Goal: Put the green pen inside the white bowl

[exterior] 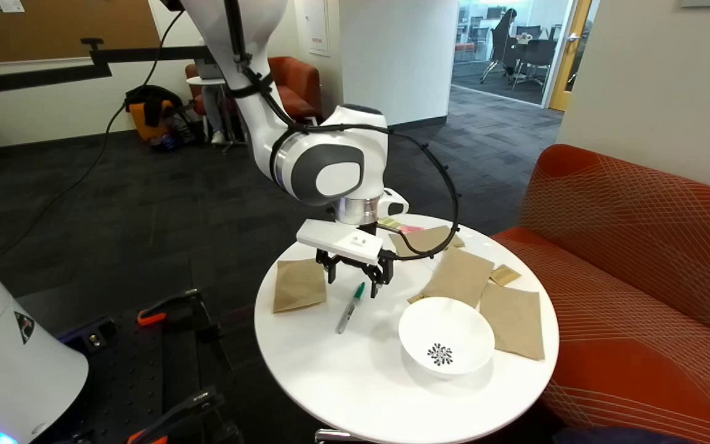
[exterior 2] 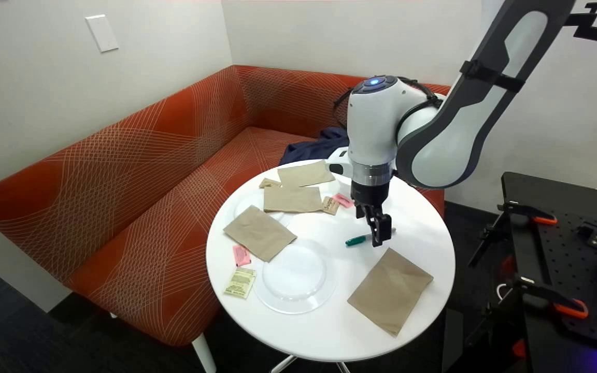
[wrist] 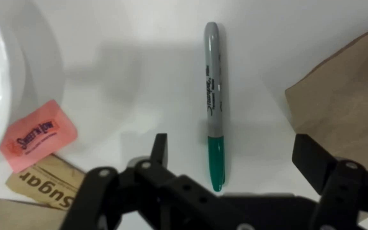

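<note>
Jaws spread wide over the bench [exterior: 355, 394], height hard to judge. Green pen [wrist: 214, 95] lies flat there, its cap between the fingers [wrist: 160, 148] in the wrist view, touching neither. Bench round, white, soft shadows across it. In an exterior view a finger covers the pen's middle. White bowl [exterior: 447, 330] upright, apart from the pen; cut off in the wrist view, hard to make out behind the arm [exterior 2: 371, 134] in an exterior view. Pink packet [wrist: 38, 135] at the bowl's rim, overlapping a sugar packet [wrist: 48, 183]. Brown paper squares [exterior: 299, 287] to both sides of the pen; one overlaps a clear plate [exterior 2: 295, 274]. Beyond: red sofa [exterior: 632, 320] close alongside, dark carpet [exterior: 195, 216], pale walls [exterior: 657, 92], blurred figure [exterior: 501, 42] behind glass.
</note>
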`<state>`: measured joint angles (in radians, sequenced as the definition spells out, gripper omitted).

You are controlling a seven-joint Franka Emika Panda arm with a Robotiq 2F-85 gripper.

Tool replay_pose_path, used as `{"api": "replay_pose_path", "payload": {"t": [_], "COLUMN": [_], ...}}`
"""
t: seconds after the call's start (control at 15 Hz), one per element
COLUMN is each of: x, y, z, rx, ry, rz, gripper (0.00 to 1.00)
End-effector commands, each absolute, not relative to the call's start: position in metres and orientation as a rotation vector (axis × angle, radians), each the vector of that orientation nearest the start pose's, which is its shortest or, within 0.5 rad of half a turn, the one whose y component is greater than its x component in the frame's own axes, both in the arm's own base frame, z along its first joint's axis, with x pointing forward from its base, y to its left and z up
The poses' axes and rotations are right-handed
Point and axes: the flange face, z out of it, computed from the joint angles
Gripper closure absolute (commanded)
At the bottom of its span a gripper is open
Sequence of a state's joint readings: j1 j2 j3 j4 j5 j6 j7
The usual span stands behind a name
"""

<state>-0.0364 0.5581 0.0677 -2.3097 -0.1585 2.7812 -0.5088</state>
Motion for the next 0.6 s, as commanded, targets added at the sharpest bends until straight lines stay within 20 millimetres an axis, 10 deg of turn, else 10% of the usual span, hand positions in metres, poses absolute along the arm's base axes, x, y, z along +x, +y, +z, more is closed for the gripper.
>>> {"api": "replay_pose_path", "payload": {"t": [0.0, 0.53], "x": [0.503, 0.494], "y": [0.025, 0.012], "z": [0.088, 0.078], "rx": [-2.970, -2.973], "ry": [-1.034, -1.038], "rz": [0.124, 0.157], "gripper": [0.25, 0.78]}}
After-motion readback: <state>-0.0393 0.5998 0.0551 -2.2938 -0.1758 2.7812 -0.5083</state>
